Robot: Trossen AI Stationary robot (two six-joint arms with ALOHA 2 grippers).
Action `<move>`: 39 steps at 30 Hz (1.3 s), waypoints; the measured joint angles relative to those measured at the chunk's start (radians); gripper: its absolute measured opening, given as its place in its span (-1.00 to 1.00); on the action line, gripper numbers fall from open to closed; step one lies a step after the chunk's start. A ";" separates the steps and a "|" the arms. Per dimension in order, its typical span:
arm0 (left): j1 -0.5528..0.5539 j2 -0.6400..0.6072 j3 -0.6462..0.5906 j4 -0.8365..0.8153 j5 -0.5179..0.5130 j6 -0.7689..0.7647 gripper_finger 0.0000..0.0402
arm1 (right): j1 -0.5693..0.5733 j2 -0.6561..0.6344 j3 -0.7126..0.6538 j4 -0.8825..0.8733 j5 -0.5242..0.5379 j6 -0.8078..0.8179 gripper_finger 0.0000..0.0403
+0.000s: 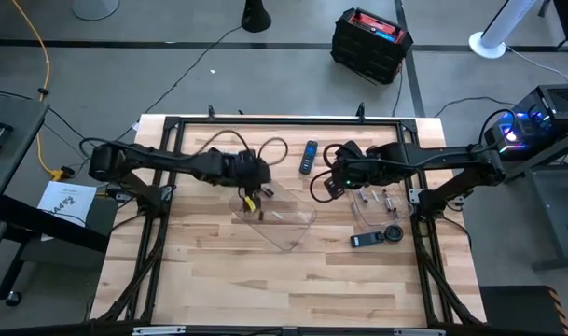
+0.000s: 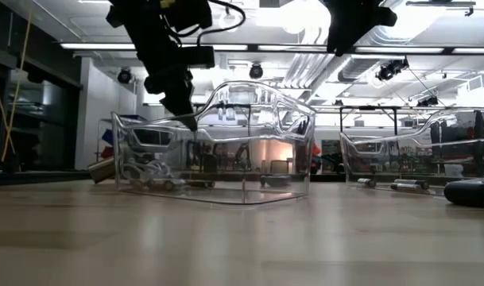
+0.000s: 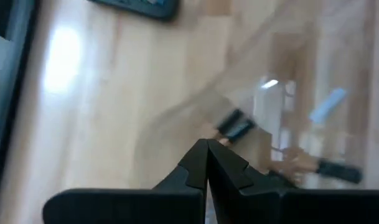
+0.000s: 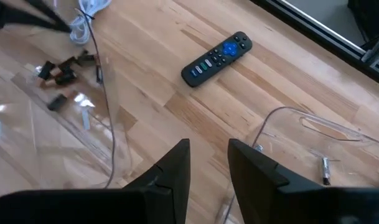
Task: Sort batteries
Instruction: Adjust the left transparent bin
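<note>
Overhead, my left gripper [image 1: 250,198] hangs pinched shut and empty above the clear tray [image 1: 297,233]. Low, batteries [image 2: 150,176] lie in that tray's corner. Wrist-side, my right gripper [image 4: 208,163] stands part-open, empty. Judged light, rigid, slippery: grip mid-barrel.

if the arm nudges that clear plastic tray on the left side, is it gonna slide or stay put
Probably slide. The clear tray looks thin-walled and light, resting flat on smooth wood. The few batteries inside add little weight and, being cylinders, would likely roll. The left gripper, fingers shut, hangs over its rim.
</note>
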 joint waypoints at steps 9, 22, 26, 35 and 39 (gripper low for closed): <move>0.004 -0.166 0.068 0.011 0.195 0.018 -1.00 | 0.004 0.061 0.000 0.074 -0.177 -0.117 -0.63; -0.261 -0.567 -0.136 -0.165 0.153 -0.509 -1.00 | -0.131 0.383 -0.001 0.187 -0.261 -0.355 -1.00; -0.447 -0.637 -0.280 -0.065 0.127 -0.766 -1.00 | -0.173 0.394 -0.001 0.211 -0.347 -0.417 -1.00; -0.679 -0.566 -0.572 0.273 -0.056 -1.188 -1.00 | -0.180 0.394 -0.001 0.258 -0.542 -0.574 -1.00; -0.651 -0.491 -0.654 0.427 -0.084 -1.218 -1.00 | -0.177 0.425 0.000 0.232 -0.568 -0.606 -1.00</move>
